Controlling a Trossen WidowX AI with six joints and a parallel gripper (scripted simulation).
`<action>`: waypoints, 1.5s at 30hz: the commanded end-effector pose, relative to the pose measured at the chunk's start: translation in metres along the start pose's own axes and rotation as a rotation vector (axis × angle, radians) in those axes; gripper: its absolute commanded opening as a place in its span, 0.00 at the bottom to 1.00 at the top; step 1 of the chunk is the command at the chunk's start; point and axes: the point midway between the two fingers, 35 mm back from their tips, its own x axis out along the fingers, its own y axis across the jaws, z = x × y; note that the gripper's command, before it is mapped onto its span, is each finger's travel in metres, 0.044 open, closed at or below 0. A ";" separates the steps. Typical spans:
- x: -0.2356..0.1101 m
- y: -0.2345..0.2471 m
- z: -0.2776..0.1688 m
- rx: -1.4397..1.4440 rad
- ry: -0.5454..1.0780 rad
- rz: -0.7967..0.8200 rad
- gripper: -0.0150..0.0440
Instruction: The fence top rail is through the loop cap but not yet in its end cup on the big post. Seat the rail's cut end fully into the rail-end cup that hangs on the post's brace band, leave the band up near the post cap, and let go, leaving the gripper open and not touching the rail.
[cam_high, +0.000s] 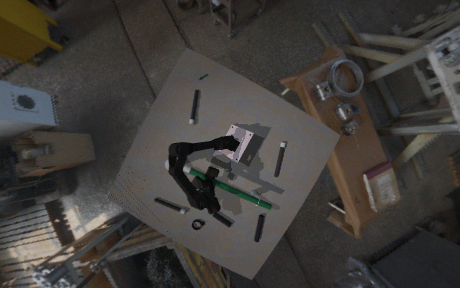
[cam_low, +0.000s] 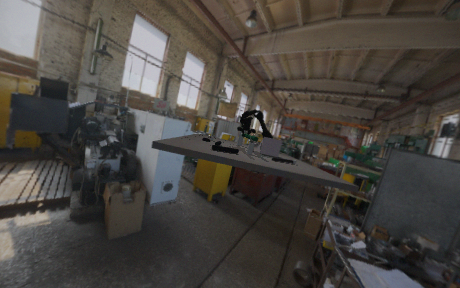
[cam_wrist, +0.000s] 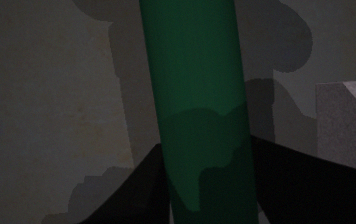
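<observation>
The green rail (cam_high: 240, 193) (cam_wrist: 195, 60) runs slantwise over the table. My gripper (cam_high: 210, 181) (cam_wrist: 198, 145) is shut on it, with one dark finger against each side. In the top view the rail's upper-left end meets a pale cup (cam_high: 187, 170), close beside the big post's pale top (cam_high: 168, 164), which the arm partly covers. How deep the end sits in the cup cannot be told. The band is not distinct. The rail's other end passes through the thin pale loop cap (cam_high: 258, 200). In the exterior view all of this is tiny; the cup is outside the wrist view.
The arm stands on a pale pink base plate (cam_high: 233, 153). Dark bars with some pale ends lie around it, such as one bar (cam_high: 195, 105) at the upper left and another bar (cam_high: 280, 161) at the right. A dark ring (cam_high: 198, 224) lies near the lower edge.
</observation>
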 end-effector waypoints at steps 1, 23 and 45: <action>-0.004 0.003 0.007 0.005 -0.004 0.020 0.25; -0.001 0.003 0.021 0.005 -0.005 0.020 0.25; 0.002 0.002 0.017 -0.003 0.002 0.000 0.61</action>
